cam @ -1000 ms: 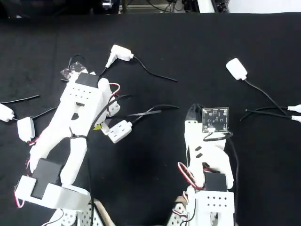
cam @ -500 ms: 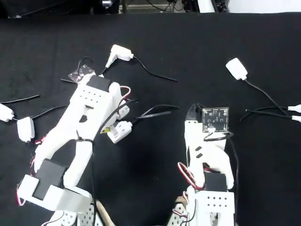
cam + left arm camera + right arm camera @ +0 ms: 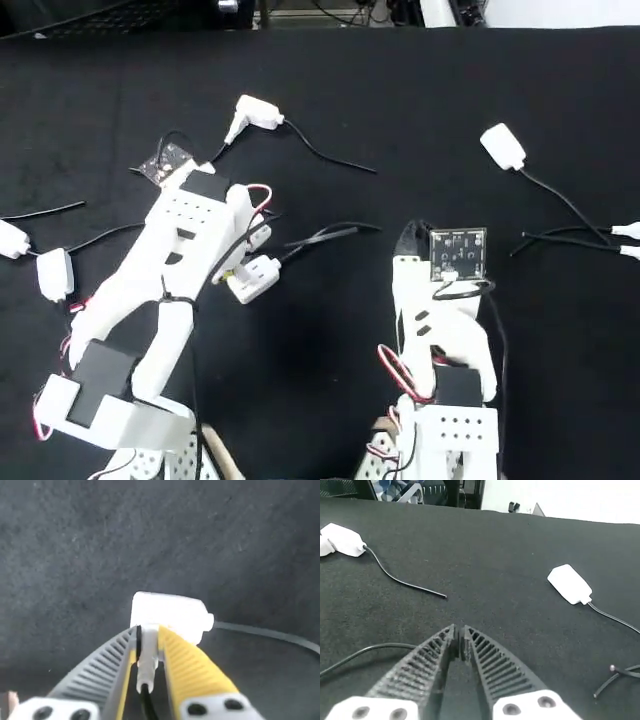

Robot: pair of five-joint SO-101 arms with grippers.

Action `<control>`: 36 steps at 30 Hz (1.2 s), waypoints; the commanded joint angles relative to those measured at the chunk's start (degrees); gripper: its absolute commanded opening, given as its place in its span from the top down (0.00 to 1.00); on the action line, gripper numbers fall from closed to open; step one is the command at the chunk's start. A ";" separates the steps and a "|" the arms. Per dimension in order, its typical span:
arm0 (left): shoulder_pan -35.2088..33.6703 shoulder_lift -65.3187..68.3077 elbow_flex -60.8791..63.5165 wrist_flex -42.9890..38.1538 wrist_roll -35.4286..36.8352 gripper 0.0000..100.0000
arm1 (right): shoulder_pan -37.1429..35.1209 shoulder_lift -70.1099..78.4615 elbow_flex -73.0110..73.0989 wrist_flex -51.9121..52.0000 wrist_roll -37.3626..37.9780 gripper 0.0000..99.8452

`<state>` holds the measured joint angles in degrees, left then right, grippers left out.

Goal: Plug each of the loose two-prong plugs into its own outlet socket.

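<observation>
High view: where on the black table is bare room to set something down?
Bare: the far middle, between the white angled block and the white oval block; also black cloth between the arms. Crowded: around the left gripper holding a white plug by the white socket block.

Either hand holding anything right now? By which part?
Left hand holds a white plug by its body, front end at the white socket. Right hand is shut, empty.
</observation>
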<state>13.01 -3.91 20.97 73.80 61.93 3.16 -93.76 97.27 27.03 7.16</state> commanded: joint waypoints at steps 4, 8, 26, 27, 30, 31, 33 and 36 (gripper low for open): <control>-0.75 -2.20 -1.54 -1.05 0.09 0.97 | 0.26 -0.22 -0.40 -0.88 -0.18 0.99; -1.89 -1.76 -1.71 -1.05 -0.70 0.97 | 0.26 -0.22 -0.40 -0.88 -0.18 0.99; 1.54 -2.20 -1.89 3.08 -3.25 0.97 | 0.26 -0.22 -0.40 -0.97 -0.26 0.99; 1.63 -2.20 -1.98 2.99 -3.25 0.97 | 0.26 -0.22 -0.48 -0.97 -0.26 0.99; 1.36 -1.85 -3.21 3.34 -3.25 0.97 | 0.26 -0.22 -0.48 -0.97 -0.26 0.99; 1.27 -1.85 -3.30 3.34 -3.25 0.97 | 0.26 -0.22 -0.48 -0.97 -0.26 0.99; 1.19 -2.20 -3.30 3.34 -3.25 0.97 | 0.26 -0.22 -0.48 -0.97 -0.26 0.99; 1.10 -2.29 -3.74 3.69 -3.25 0.97 | 0.26 -0.22 -0.48 -0.97 -0.26 0.99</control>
<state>13.80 -3.91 20.35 76.79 59.30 3.25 -93.76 97.27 27.03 7.16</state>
